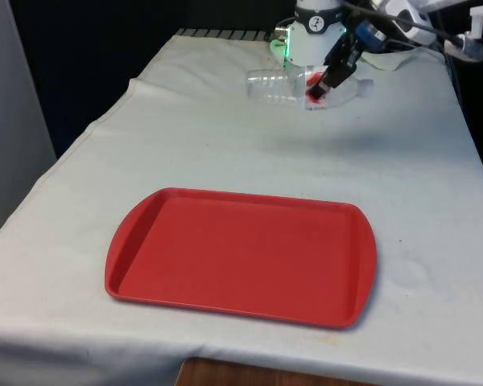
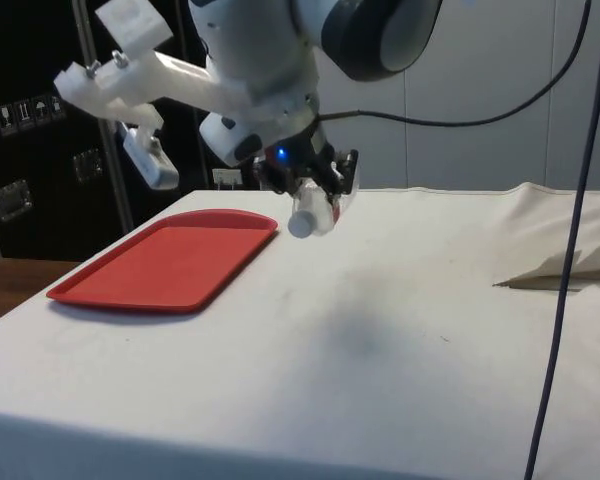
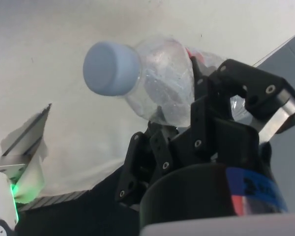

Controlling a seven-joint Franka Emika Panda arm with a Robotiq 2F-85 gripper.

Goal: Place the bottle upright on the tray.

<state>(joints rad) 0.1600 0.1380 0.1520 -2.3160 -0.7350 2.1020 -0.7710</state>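
A clear plastic bottle (image 1: 278, 86) with a white cap and a red label hangs on its side above the far end of the table. My gripper (image 1: 320, 88) is shut on it near the label. In the side view the bottle (image 2: 313, 212) points its cap toward the camera, just past the tray's far corner, with the gripper (image 2: 315, 183) around it. The wrist view has the cap and neck of the bottle (image 3: 137, 78) sticking out between the black fingers (image 3: 206, 118). The red tray (image 1: 241, 253) lies flat near the table's front edge, apart from the bottle.
The tray (image 2: 170, 262) takes up the table's near part in the front view. A fold of white cloth (image 2: 565, 265) rises at the side view's right. A cable (image 2: 560, 300) hangs down there too.
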